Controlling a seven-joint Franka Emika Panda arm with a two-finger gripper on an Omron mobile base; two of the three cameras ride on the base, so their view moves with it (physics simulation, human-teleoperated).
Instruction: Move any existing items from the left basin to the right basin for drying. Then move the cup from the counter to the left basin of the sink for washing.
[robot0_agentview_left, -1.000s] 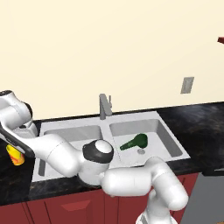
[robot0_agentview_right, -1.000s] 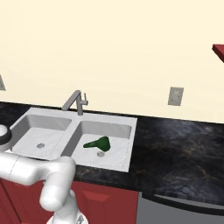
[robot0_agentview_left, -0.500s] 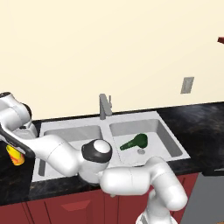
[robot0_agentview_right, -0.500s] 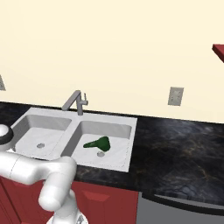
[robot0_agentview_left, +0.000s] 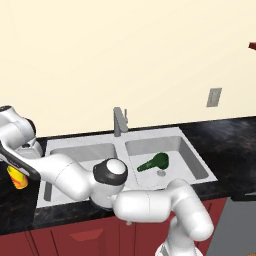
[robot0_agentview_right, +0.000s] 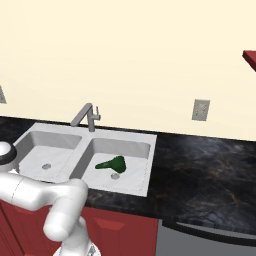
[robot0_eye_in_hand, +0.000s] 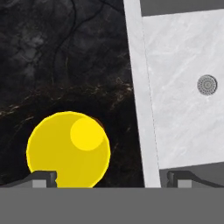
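Seen from above, the yellow cup (robot0_eye_in_hand: 68, 148) stands on the black counter (robot0_eye_in_hand: 65, 52), left of the sink rim (robot0_eye_in_hand: 140, 87). My gripper (robot0_eye_in_hand: 111, 179) hangs open over it, its left fingertip (robot0_eye_in_hand: 43, 178) at the cup's edge and its right fingertip (robot0_eye_in_hand: 179, 178) over the left basin (robot0_eye_in_hand: 183, 57). In the left base view the cup (robot0_agentview_left: 17, 178) shows just under my hand at the far left. The dark green utensil (robot0_agentview_left: 155, 162) (robot0_agentview_right: 112, 164) lies in the right basin (robot0_agentview_left: 187, 157) (robot0_agentview_right: 137, 155). The left basin (robot0_agentview_right: 47, 152) holds nothing that I can see.
A grey faucet (robot0_agentview_left: 118, 121) (robot0_agentview_right: 86, 115) stands behind the sink's divider. My arm crosses in front of the left basin (robot0_agentview_left: 75, 152) in the left base view. A wall outlet (robot0_agentview_right: 201, 109) sits above open black counter (robot0_agentview_right: 205, 170) to the right. A grey appliance top (robot0_agentview_right: 210, 237) lies at the lower right.
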